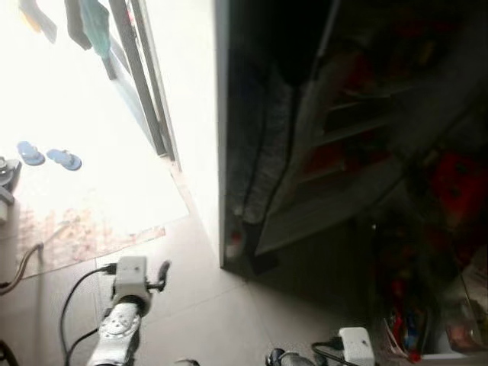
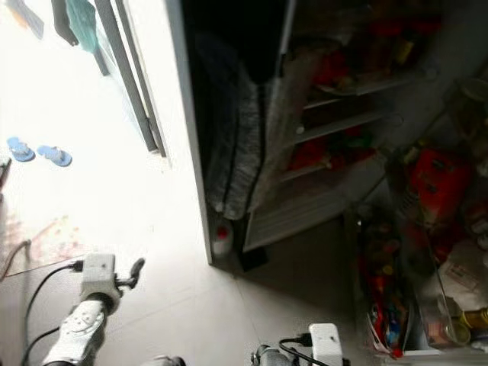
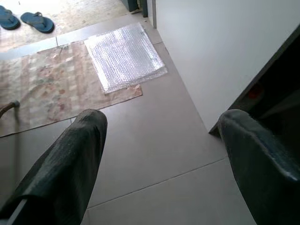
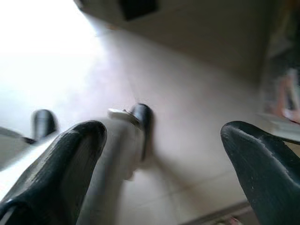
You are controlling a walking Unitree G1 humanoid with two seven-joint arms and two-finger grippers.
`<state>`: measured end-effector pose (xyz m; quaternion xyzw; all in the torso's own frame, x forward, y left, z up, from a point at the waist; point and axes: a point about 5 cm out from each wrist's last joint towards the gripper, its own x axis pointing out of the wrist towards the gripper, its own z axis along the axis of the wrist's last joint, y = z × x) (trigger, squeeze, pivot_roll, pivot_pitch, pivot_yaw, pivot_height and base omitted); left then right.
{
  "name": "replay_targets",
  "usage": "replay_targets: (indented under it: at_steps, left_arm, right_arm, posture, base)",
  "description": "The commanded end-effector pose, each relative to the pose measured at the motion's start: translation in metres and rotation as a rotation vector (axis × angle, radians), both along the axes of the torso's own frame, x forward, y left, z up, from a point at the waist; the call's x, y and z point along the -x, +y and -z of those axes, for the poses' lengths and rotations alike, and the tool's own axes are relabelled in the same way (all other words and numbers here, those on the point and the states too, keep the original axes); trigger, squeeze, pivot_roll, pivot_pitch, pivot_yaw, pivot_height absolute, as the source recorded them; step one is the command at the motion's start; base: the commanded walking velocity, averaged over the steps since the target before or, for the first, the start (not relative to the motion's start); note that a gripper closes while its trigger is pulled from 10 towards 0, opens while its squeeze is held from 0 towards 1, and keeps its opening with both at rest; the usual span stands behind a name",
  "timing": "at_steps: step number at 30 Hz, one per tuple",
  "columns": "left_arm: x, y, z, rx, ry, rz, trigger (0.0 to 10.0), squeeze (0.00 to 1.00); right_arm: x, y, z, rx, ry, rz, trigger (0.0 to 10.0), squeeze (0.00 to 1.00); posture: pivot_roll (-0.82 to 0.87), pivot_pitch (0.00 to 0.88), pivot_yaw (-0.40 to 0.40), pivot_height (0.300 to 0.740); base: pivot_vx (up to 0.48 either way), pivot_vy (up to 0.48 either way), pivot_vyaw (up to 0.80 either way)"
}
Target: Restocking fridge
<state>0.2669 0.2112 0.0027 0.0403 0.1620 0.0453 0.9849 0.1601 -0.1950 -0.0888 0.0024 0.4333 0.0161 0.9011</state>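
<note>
Several red packs crowd the dark shelves of the open fridge, ahead on the right. Both grippers, left gripper and right gripper, hang spread and empty over smooth floor tiles. The left wrist view adds a shiny bubble-wrap sheet on a patterned rug.

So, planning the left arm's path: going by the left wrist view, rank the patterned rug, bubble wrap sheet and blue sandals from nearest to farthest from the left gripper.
1. Patterned rug, on the floor just beyond the left gripper.
2. Bubble wrap sheet, lying on the rug's far corner, beside the white wall.
3. Blue sandals, farthest, past the rug.
</note>
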Motion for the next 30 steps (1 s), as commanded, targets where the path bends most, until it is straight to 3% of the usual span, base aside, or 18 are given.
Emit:
replay_targets:
  at_steps: [1, 9, 22, 30]
  left_arm:
    - [0.006, -0.008, 0.011, 0.009, 0.059, 0.030, 10.0, 0.00]
    - [0.010, -0.001, 0.024, -0.015, 0.179, 0.033, 10.0, 0.00]
    - [0.017, -0.002, 0.035, -0.023, 0.261, 0.024, 10.0, 0.00]
    - [0.022, 0.000, 0.040, -0.026, 0.296, 0.011, 10.0, 0.00]
  right_arm:
    - [0.011, -0.006, 0.004, 0.008, 0.037, 0.033, 10.0, 0.00]
    - [0.016, -0.008, 0.005, 0.007, -0.001, 0.218, 10.0, 0.00]
    - [0.013, -0.006, 0.003, 0.012, -0.047, 0.216, 10.0, 0.00]
    - [0.006, -0.004, -0.001, 0.014, -0.082, 0.126, 10.0, 0.00]
  posture:
    - [-0.14, 0.174, -0.014, 0.740]
    - [-0.15, 0.139, -0.001, 0.740]
    - [-0.16, 0.122, 0.006, 0.740]
    - [-0.18, 0.154, 0.006, 0.740]
  base:
    - [0.000, 0.000, 0.00]
    - [0.000, 0.000, 0.00]
    - [0.000, 0.000, 0.00]
    - [0.000, 0.000, 0.00]
